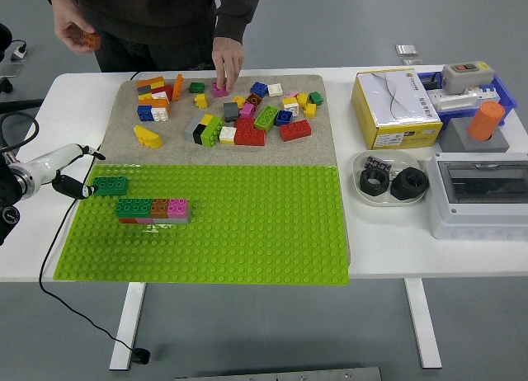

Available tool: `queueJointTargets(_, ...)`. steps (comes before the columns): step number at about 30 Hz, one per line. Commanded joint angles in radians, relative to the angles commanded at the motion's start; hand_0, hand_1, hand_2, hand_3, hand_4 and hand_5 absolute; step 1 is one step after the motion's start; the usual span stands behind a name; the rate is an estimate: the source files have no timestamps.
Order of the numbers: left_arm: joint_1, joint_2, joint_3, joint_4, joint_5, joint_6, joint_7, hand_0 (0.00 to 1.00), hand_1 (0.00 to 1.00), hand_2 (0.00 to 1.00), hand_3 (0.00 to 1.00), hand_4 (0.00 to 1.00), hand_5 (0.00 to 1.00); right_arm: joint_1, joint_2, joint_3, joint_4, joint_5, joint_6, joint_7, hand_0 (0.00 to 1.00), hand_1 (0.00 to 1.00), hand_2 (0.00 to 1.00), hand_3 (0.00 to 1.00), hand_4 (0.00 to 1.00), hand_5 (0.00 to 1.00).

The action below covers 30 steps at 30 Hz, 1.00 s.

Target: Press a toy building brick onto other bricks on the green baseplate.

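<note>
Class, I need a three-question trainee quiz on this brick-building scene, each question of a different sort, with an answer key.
1. True or false: the green brick by the left hand already sits on the brick row.
2. The person's hand sets down a brick of which colour: A pink, B blue, C yellow?
3. Fill in: the row stands on the ____ baseplate.

Key: 1 false; 2 A; 3 green.

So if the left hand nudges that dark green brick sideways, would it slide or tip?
Probably neither at first: the dark green brick is low, long and flat, so tipping seems unlikely. It sits on the studded green baseplate, so studs would likely resist sliding unless it is lifted. It looks rigid and light. The left hand is open beside its end.
</note>
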Motion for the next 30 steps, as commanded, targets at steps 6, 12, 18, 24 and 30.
queueJointTargets(6, -0.007, -0.006, 0.015, 0.011, 0.005, -0.004, 0.003, 0.998, 0.998, 0.998, 0.848, 0.750, 0.002, 0.006, -0.001, -0.006, 0.000, 0.004, 0.000, 0.000, 0.683, 0.651, 0.665, 0.887, 0.601, 0.998)
queueJointTargets(12, -0.014, -0.023, 0.025, 0.030, 0.012, 0.017, -0.010, 0.998, 0.998, 0.998, 0.832, 0.749, 0.002, 0.011, -0.002, -0.010, 0.000, 0.009, -0.001, 0.001, 0.682, 0.650, 0.667, 0.887, 0.603, 0.998)
queueJointTargets(18, -0.021, -0.040, 0.034, 0.056, 0.015, 0.033, -0.021, 0.998, 0.998, 0.998, 0.788, 0.751, 0.002, 0.013, -0.002, -0.012, 0.000, 0.011, -0.001, 0.003, 0.684, 0.650, 0.667, 0.887, 0.603, 0.998)
queueJointTargets(24, -0.027, -0.059, 0.049, 0.094, 0.011, 0.041, -0.030, 0.998, 0.998, 0.998, 0.772, 0.747, 0.002, 0.015, -0.002, -0.014, 0.000, 0.012, -0.001, 0.004, 0.684, 0.650, 0.666, 0.887, 0.603, 0.998)
queueJointTargets(30, -0.029, -0.067, 0.053, 0.122, 0.008, 0.046, -0.037, 0.998, 0.998, 0.998, 0.764, 0.743, 0.002, 0.016, -0.001, -0.017, 0.000, 0.014, -0.001, 0.005, 0.682, 0.650, 0.665, 0.886, 0.603, 0.998)
